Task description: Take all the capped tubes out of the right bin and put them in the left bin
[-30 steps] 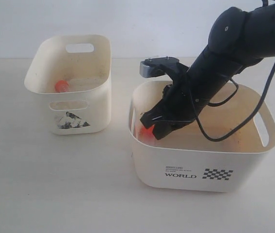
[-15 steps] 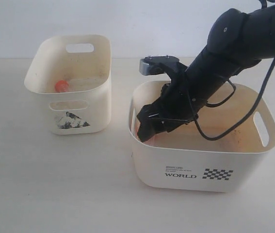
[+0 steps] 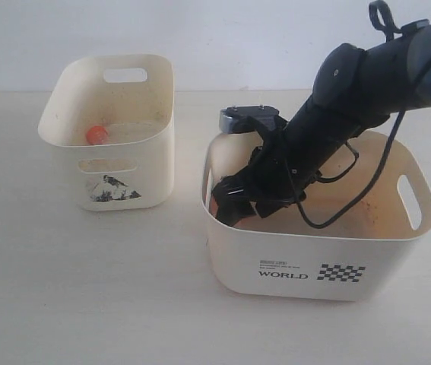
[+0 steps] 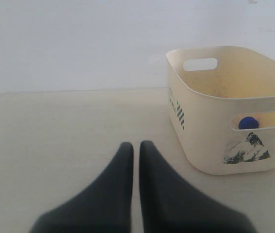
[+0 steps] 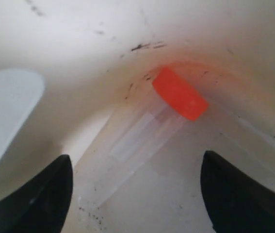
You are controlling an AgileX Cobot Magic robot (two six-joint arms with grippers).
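The right bin (image 3: 306, 255), printed "WORLD", holds a clear capped tube (image 5: 144, 138) with an orange-red cap (image 5: 180, 93), lying in the bin's near-left corner against the wall. My right gripper (image 5: 135, 194) is open low inside that bin (image 5: 79, 43), its fingers either side of the tube's clear end and apart from it. In the exterior view this gripper (image 3: 230, 207) hides the tube. The left bin (image 3: 128, 163) holds an orange-red cap (image 3: 96, 134); a blue cap (image 4: 248, 123) shows through its handle slot. My left gripper (image 4: 136, 144) is shut on nothing, over the table beside the left bin (image 4: 202, 131).
The right arm (image 3: 352, 99) and its cable (image 3: 352, 209) slant across the right bin's opening. A pale table (image 3: 86, 289) runs under both bins, with a white wall (image 3: 200, 30) behind. The bins stand apart with a gap between them.
The right gripper has gone lower and further into the right bin's near-left corner, so the orange-red cap seen there before is hidden in the exterior view.
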